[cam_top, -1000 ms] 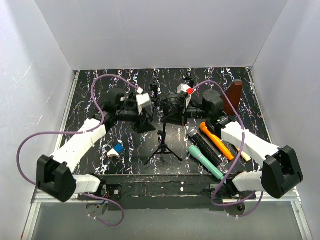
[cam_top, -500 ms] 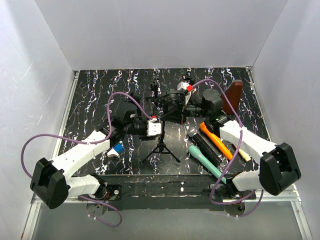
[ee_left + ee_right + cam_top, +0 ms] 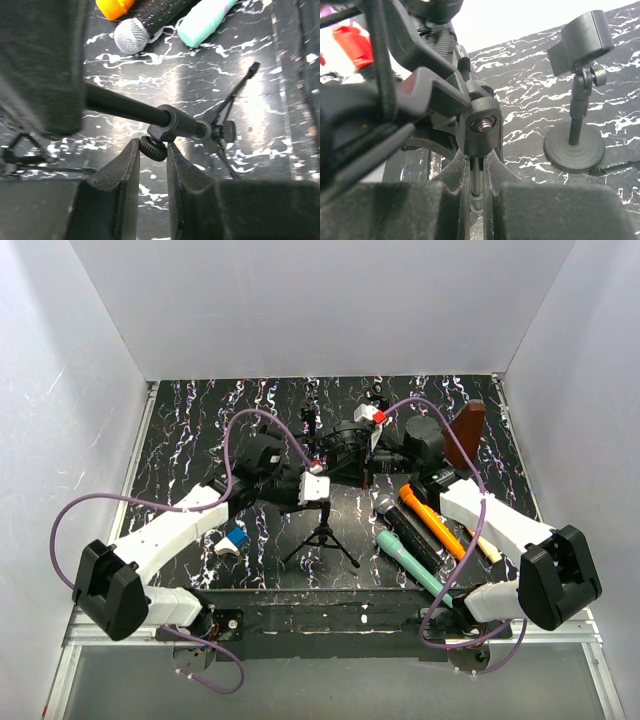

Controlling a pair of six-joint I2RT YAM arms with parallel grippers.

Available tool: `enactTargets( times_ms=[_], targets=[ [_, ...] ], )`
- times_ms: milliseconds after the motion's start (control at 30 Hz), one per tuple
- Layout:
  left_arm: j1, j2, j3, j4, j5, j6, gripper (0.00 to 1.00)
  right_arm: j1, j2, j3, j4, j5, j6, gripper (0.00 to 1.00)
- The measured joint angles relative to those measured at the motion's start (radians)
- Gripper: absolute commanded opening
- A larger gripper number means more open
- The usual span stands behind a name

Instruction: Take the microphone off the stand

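The black tripod stand (image 3: 322,536) rises at mid-table. My left gripper (image 3: 323,502) holds it low on the pole. In the left wrist view the left gripper (image 3: 152,146) is shut on the knurled knob (image 3: 152,150) under the pole's collar (image 3: 175,126), with both fingertips touching it. My right gripper (image 3: 330,452) is at the top of the stand. In the right wrist view the right gripper (image 3: 479,162) is shut on the thin upper pole (image 3: 478,182), just below the clip joint with its bolt (image 3: 483,125). The microphone at the stand's top is hidden behind dark gripper parts.
Loose microphones lie right of the stand: a teal one (image 3: 411,563), a black one with a silver head (image 3: 404,536) and an orange one (image 3: 432,521). A brown piece (image 3: 467,426) stands behind them. A round-based desk stand (image 3: 575,145) is at the back. A blue-white block (image 3: 233,540) lies to the left.
My left arm dipped a little and turned at the stand's pole, and its jaws narrowed onto the knob. The right arm kept its hold, and the tripod shifted slightly left.
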Motion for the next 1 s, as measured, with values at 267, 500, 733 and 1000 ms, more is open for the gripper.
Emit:
enactTargets(
  times_ms=[267, 500, 733, 1000],
  targets=[
    [0.059, 0.099, 0.121, -0.142, 0.139, -0.294, 0.0, -0.005, 0.021, 0.058, -0.102, -0.043, -0.063, 0.01],
    [0.172, 0.278, 0.281, -0.318, 0.338, -0.39, 0.0, -0.013, 0.032, 0.085, -0.135, -0.065, -0.141, 0.01],
    [0.199, 0.335, 0.314, -0.365, 0.392, -0.486, 0.0, 0.008, 0.044, 0.084, -0.132, -0.093, -0.21, 0.01],
    [0.21, 0.32, 0.281, -0.307, 0.389, -0.642, 0.47, 0.015, 0.039, 0.082, -0.144, -0.098, -0.263, 0.01]
  ],
)
